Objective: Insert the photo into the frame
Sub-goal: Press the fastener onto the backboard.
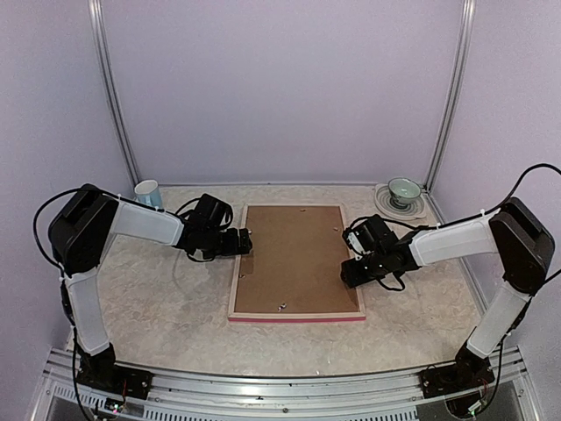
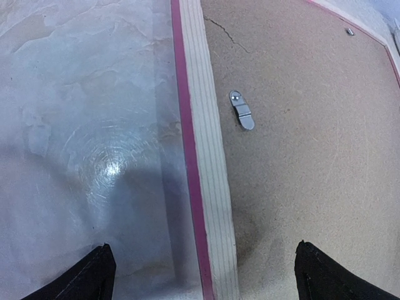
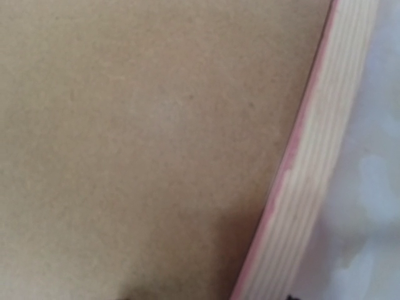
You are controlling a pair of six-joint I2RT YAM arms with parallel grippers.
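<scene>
White-and-black left arm (image 1: 145,221) and matching right arm (image 1: 451,241) reach inward, wrists low.
Black left gripper (image 1: 248,241) spreads its fingers (image 2: 81,281) wide; black right gripper (image 1: 351,267) tilts downward, partly open.

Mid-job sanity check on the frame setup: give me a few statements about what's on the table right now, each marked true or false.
The frame lies back side up. True.
The frame's opening is empty. False: a brown backing board fills it.
The left gripper is open by the frame's left rail. True.
The cup stands back right. False: it stands back left; a bowl is back right.
A metal clip sits on the backing board. True.
</scene>
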